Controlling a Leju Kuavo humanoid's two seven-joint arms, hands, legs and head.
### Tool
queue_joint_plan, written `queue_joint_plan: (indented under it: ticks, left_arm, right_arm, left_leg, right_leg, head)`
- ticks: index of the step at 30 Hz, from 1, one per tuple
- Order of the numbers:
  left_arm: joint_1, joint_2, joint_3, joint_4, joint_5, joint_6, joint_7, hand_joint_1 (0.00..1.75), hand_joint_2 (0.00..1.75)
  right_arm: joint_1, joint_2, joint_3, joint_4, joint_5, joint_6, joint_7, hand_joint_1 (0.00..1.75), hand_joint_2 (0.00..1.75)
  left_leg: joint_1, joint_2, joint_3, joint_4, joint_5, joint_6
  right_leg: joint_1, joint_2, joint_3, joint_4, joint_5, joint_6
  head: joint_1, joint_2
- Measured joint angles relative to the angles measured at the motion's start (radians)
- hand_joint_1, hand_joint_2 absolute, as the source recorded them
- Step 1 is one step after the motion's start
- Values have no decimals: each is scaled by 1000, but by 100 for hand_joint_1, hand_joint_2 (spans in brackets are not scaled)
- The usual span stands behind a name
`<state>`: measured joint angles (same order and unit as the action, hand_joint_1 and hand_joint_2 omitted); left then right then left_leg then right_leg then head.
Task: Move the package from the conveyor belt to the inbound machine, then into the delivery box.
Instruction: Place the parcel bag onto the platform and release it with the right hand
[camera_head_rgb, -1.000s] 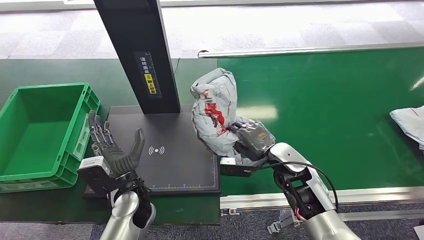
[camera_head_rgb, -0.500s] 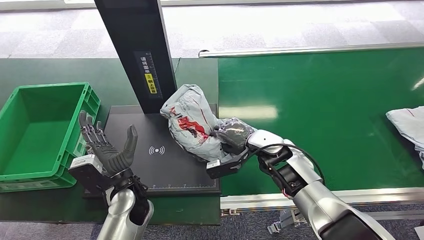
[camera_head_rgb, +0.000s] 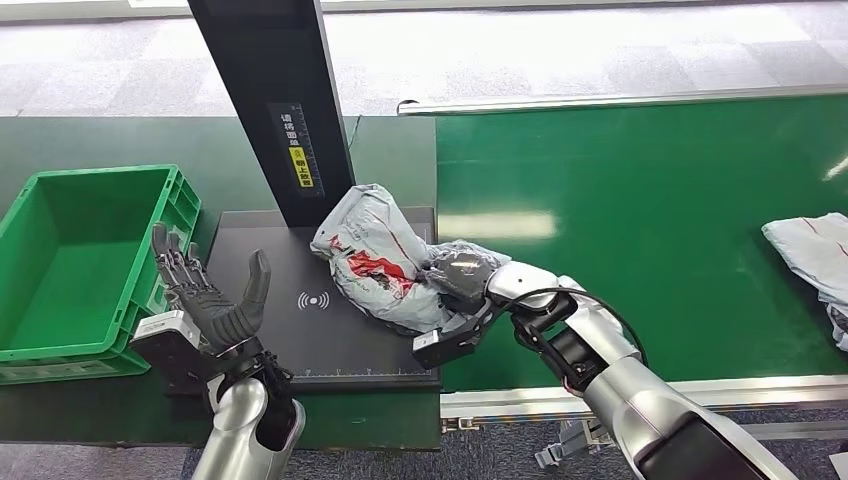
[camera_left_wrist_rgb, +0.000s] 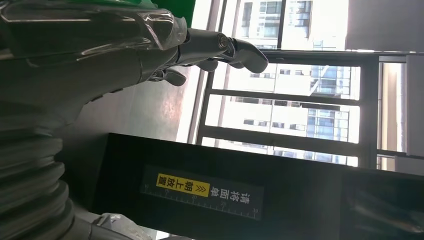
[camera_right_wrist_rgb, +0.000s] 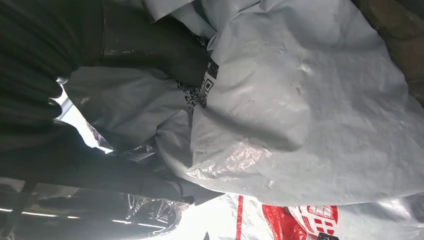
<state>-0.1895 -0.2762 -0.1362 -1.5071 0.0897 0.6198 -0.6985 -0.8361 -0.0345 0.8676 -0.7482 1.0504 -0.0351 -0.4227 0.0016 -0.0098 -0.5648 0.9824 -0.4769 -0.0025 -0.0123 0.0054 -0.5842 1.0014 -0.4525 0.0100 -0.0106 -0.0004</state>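
Just behind pkg (camera_head_rgb: 375, 255): scanner post (camera_head_rgb: 275, 100); green crate (camera_head_rgb: 70, 260) left.

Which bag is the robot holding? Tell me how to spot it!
Find the tall black post over the flat black scanner pad. The grey package lies there, gripped by the right hand. Unlike the bag far right on the green belt, it shows big red print.

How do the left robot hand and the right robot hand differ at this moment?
The left robot hand holds nothing, with its fingers apart, while the right robot hand grips the grey package. The left robot hand is raised beside the green crate; the right robot hand is over the black scanner platform. Both are dark-fingered.
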Motion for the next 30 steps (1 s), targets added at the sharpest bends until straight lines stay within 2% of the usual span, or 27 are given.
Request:
queue_joint_plan:
  ticks: [2,6,15,16,17,18,20,21,22,23,26,30]
  left_arm:
    - [3,0,3,-6,-1,-2,0,0,175]
    - [3,-2,7,-10,0,-21,0,0,175]
    - [0,-14,-9,4,35,-91,0,0,175]
    - [-1,-15,-12,9,38,-99,0,0,175]
    - [-3,-17,-15,14,41,-105,0,0,175]
    - [-7,-19,-18,21,43,-109,0,0,175]
    - [-14,-21,-22,34,45,-114,0,0,175]
    - [-17,-21,-23,40,45,-117,0,0,175]
    - [-20,-21,-24,45,45,-121,0,0,175]
    - [-21,-22,-25,50,45,-124,0,0,175]
    - [-22,-22,-26,58,45,-133,0,0,175]
    - [-22,-23,-28,65,45,-141,0,0,175]
  right_arm:
    - [-12,0,33,4,39,-63,-4,175,175]
    - [-54,19,118,36,78,-254,-34,175,175]
    - [-84,111,188,214,-2,-540,-91,175,175]
    - [-80,116,186,225,-7,-582,-96,169,175]
    - [-74,120,182,232,-1,-616,-99,151,175]
    - [-65,123,173,235,17,-639,-102,122,175]
    - [-41,128,142,230,69,-653,-111,47,175]
    - [-28,130,120,223,98,-654,-119,21,175]
    - [-14,133,95,216,125,-655,-128,6,175]
    - [-1,137,66,210,152,-655,-139,0,175]
    - [25,155,-29,200,202,-655,-181,0,175]
    - [43,179,-140,202,190,-656,-249,0,175]
  left_leg:
    - [0,0,0,0,0,0]
    - [0,1,0,0,0,0]
    - [0,1,0,0,0,0]
    - [0,1,0,0,0,0]
    - [0,1,0,0,0,0]
    - [0,1,0,0,0,0]
    - [0,1,0,0,0,0]
    - [0,1,0,0,0,0]
    - [0,1,0,0,0,0]
    - [0,1,0,0,0,0]
    - [0,1,0,0,0,0]
    - [0,1,0,0,0,0]
  right_leg:
    - [0,0,0,0,0,0]
    - [0,0,0,0,0,0]
    - [0,0,0,0,0,0]
    - [0,0,0,0,0,0]
    - [0,0,0,0,0,0]
    - [0,0,0,0,0,0]
    - [0,0,0,0,0,0]
    - [0,0,0,0,0,0]
    - [0,0,0,0,0,0]
    - [0,1,0,0,0,0]
    - [0,1,-1,0,0,0]
    - [0,1,-1,0,0,0]
  head:
    - [0,0]
    - [0,0]
    - [0,0]
    - [0,0]
    - [0,0]
    - [0,0]
    - [0,0]
    - [0,0]
    - [0,0]
    - [0,0]
    - [0,0]
    - [0,0]
